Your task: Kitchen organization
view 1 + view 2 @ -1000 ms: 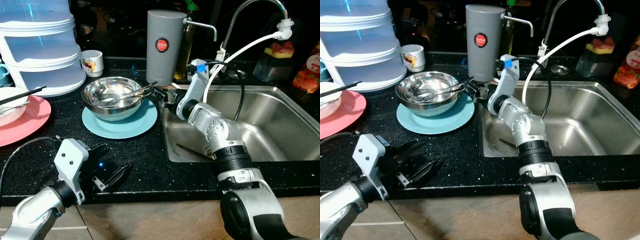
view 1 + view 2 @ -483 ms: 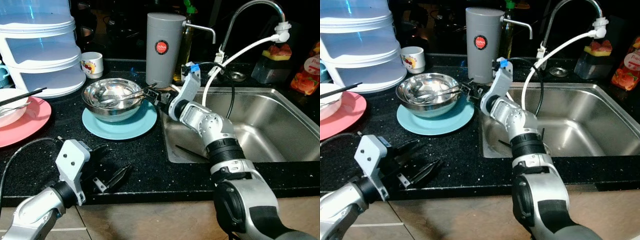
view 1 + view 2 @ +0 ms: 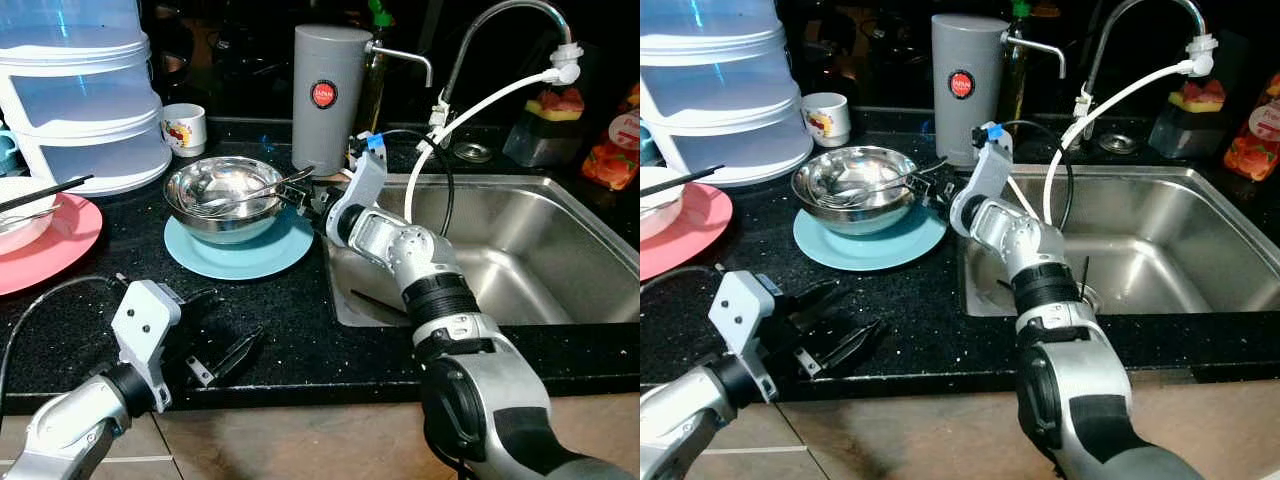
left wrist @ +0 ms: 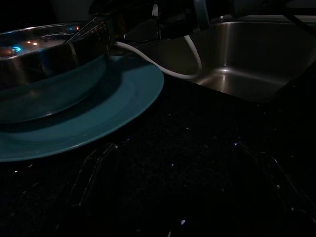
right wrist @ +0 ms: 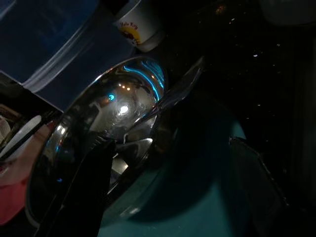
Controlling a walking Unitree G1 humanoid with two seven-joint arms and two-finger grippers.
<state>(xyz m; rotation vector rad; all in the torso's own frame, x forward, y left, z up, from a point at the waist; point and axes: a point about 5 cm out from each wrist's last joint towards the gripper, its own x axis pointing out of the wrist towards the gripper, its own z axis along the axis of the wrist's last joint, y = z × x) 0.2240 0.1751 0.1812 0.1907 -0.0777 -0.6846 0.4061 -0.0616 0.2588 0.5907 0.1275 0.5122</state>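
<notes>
1. Left gripper (image 3: 225, 352) rests spread wide on counter (image 3: 300, 320), near side of teal plate (image 3: 240, 245).
2. Steel bowl (image 3: 225, 195) sits on teal plate, fork (image 3: 262, 190) inside.
3. Right gripper (image 3: 303, 195), fingers apart, at the bowl's right rim by the fork handle.

Grey canister (image 3: 328, 92) with red round label upright at counter back, beside curved faucet (image 3: 500, 22). White hose (image 3: 482, 103) hangs from faucet. White stacked container (image 3: 75, 95) far left, small printed cup (image 3: 184, 126) just beside it. Red packets (image 3: 616, 145) far right.
</notes>
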